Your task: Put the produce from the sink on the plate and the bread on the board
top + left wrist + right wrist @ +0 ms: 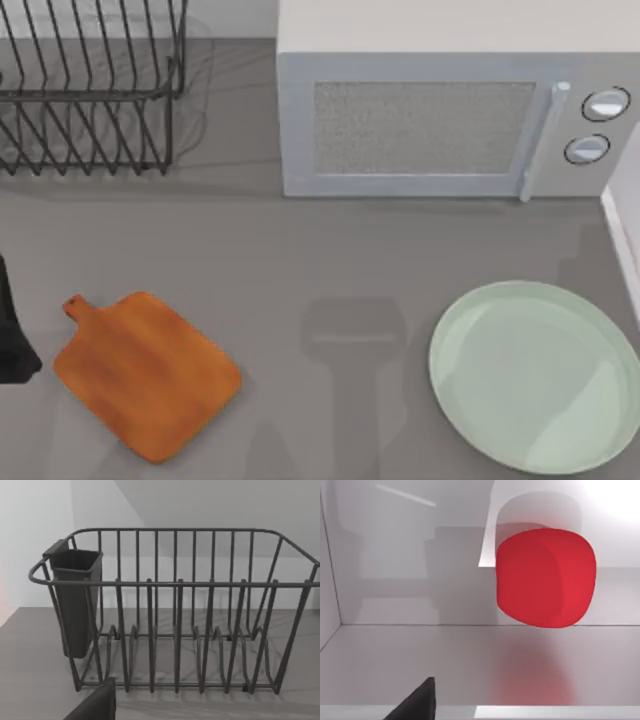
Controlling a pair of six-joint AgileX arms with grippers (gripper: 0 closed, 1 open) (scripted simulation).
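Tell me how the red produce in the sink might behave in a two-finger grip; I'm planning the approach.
The produce looks glossy and smooth, so it may slip between the fingers. Its rounded, slightly blocky shape suggests it could roll or shift if nudged on the sink floor. It appears firm rather than floppy.

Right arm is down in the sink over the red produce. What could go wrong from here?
1. The produce is rounded and glossy and sits by the sink wall, so it may roll or slip out of a pinch.
2. The sink wall is close, so the fingers could knock it.
3. The plate lies beside the sink's edge, so a low carry might clip its raised rim.
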